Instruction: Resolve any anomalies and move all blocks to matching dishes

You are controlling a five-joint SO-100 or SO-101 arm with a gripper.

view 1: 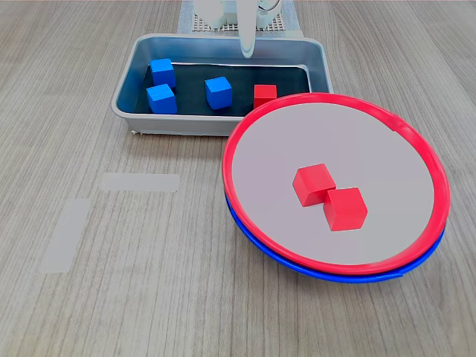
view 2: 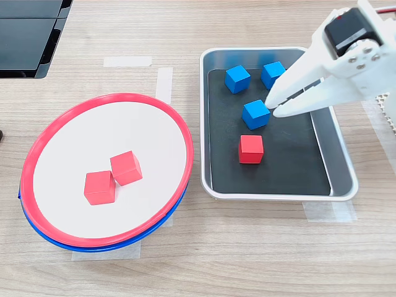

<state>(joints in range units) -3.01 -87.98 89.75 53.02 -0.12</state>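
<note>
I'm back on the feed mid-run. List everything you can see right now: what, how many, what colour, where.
red blocks on dish: 2, red, touching each other on the red-rimmed dish
red block in tray: 1, red, on the tray's black liner
blue blocks: 3, blue, in the tray
red-rimmed dish: 1, red rim with pale inside, stacked on the blue dish
blue-rimmed dish: 1, blue, only its edge shows beneath
tray: 1, grey metal, beside the dishes
tape strips: several, pale, on the wooden table
gripper: 1, white, over the tray by a blue block, holding nothing
</note>
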